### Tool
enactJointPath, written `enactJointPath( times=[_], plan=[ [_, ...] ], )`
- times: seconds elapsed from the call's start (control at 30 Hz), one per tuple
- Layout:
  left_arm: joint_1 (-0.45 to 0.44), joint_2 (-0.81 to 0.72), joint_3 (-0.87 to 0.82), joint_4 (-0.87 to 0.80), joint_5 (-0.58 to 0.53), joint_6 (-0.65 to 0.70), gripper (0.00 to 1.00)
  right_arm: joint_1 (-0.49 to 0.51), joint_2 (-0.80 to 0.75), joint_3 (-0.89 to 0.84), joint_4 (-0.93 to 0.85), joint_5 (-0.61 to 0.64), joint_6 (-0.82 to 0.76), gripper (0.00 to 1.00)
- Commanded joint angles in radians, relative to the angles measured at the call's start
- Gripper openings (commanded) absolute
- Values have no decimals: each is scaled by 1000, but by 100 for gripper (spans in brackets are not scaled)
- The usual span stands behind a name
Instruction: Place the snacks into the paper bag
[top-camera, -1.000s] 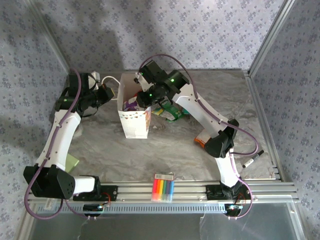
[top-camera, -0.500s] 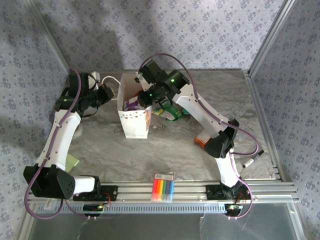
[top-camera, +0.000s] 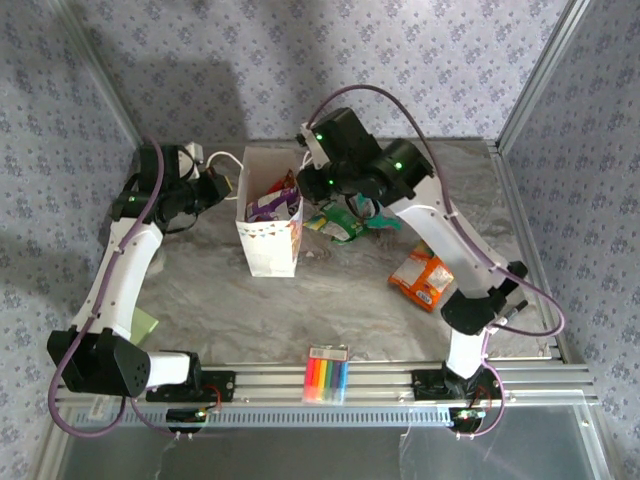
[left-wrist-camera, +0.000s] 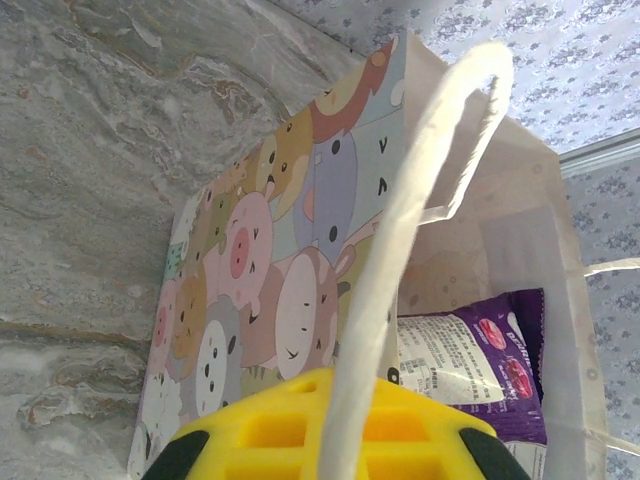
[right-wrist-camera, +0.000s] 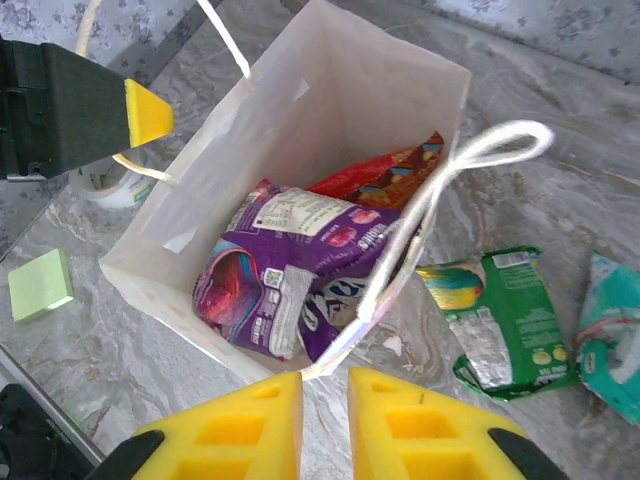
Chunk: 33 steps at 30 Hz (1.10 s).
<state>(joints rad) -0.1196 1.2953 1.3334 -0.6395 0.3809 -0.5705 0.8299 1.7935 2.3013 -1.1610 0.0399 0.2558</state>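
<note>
- White paper gift bag (top-camera: 268, 250) stands on the marble bench (top-camera: 350, 310), with a red foil packet (right-wrist-camera: 385, 170) and a purple foil packet (right-wrist-camera: 290, 265) inside.
- Orange foil packet (top-camera: 425, 278), green foil packet (right-wrist-camera: 505, 320) and teal foil packet (right-wrist-camera: 610, 330) lie to its right.
- Left claw (top-camera: 228, 186) pinches its cord handle (left-wrist-camera: 420, 170); right claw (right-wrist-camera: 325, 400), barely parted, holds nothing.

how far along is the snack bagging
Done: purple packet and red packet lie in the paper bag. In hand: left fingers pinch its cord handle; right fingers hover above, empty. Left: green packet, teal packet and orange packet on the table.
</note>
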Motion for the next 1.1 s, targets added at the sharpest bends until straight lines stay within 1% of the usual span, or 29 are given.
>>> enactJointPath(
  times=[0.0, 0.17, 0.5, 0.63, 0.77, 0.83, 0.93, 1.0, 1.07],
  plan=[
    [-8, 4, 42, -25, 23, -6, 6, -5, -64, -72, 6, 60, 16, 21],
    [-13, 3, 51, -33, 21, -3, 6, -31, -186, -245, 52, 77, 46, 23],
    [-21, 9, 70, -32, 10, -1, 6, -153, -435, -637, 155, 53, 158, 29],
    [-29, 22, 89, -74, 7, 3, 6, -201, -501, -722, 210, 4, 178, 30],
    [-39, 30, 92, -78, 4, 2, 6, -249, -533, -777, 210, 10, 190, 33],
    [-41, 29, 90, -81, 0, 1, 6, -277, -548, -818, 220, -10, 193, 39],
    [-44, 29, 95, -90, -8, 7, 7, -316, -580, -898, 249, -40, 206, 42],
    [-45, 28, 97, -94, -12, 9, 7, -341, -620, -969, 270, -43, 231, 47],
    [-46, 30, 99, -95, -14, 10, 7, -377, -660, -1031, 285, -47, 259, 49]
  ],
)
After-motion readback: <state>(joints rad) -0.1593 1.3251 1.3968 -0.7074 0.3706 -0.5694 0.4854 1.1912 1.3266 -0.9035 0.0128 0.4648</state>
